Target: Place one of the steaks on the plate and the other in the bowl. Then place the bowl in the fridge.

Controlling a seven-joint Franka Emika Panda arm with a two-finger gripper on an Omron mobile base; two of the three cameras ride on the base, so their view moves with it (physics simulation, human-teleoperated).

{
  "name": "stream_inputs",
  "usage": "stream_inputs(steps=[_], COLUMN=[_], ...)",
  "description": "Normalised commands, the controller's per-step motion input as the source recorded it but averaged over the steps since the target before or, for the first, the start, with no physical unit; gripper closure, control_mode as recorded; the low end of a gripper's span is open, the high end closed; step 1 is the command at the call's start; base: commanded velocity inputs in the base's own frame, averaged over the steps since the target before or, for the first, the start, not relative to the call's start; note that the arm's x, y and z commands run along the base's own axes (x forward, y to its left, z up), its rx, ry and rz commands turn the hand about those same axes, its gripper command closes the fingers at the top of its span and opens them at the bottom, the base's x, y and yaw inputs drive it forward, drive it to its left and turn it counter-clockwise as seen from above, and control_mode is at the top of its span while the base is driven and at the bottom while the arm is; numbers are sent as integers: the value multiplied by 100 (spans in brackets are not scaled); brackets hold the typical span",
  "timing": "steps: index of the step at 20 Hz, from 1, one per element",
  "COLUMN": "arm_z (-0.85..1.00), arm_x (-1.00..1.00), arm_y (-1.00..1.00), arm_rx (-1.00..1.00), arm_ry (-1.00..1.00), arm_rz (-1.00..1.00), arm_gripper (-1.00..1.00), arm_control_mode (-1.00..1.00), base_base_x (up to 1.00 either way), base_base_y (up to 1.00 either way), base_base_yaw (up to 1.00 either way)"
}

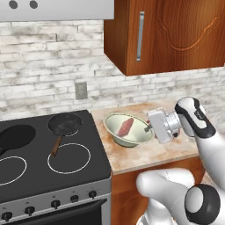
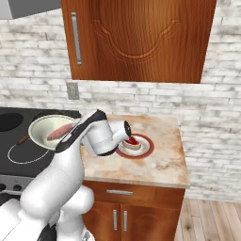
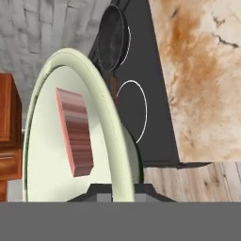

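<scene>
Clearly the bowl [image 1: 128,129] is off the counter, held up by its rim: in the hand view the pale green edge [image 3: 115,155] runs straight down between the two dark finger tips, so the gripper [image 3: 123,190] is clamped on the rim of the bowl. The bowl hangs tilted, its mouth turned partly toward the base cameras. Inside it lies one steak [image 1: 125,126], a pinkish-red slab resting against the bowl's inner wall, just ahead of the fingers and a little to one side in the hand view [image 3: 75,134].

From the left base view the gripper [image 1: 148,126] meets the bowl at the rim nearest the wrist, with the white hand body right behind it. In the right base view the bowl [image 2: 49,132] sits past the hand on the stove side, in front of the cooktop.

On the other side of the hand, close behind the wrist, the plate [image 2: 141,151] with its red rim rests on the counter [image 2: 164,160], and the second steak [image 2: 132,141], deeper red, lies on it, partly hidden by the wrist.

Beyond the bowl is the black stove [image 1: 83,169], with a dark pan [image 1: 65,124] on its back burner, the wooden handle pointing toward the front. A brown wall cabinet [image 2: 141,42] hangs above the counter against the pale brick wall [image 1: 44,74], well above the hand.
</scene>
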Motion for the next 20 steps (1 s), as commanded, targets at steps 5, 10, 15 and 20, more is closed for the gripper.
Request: stream_inputs(steps=[5,10,15,20], arm_z=[0,0,0,0], arm_x=[0,0,0,0], arm_y=[0,0,0,0], arm_rx=[0,0,0,0], arm_ry=[0,0,0,0], arm_rz=[22,21,0,0], arm_gripper=[100,100,100,100], arm_control_mode=[-100,-100,100,100], base_base_x=[0,0,-12,-23], base_base_y=[0,0,2,15], base_base_yaw=[0,0,26,21])
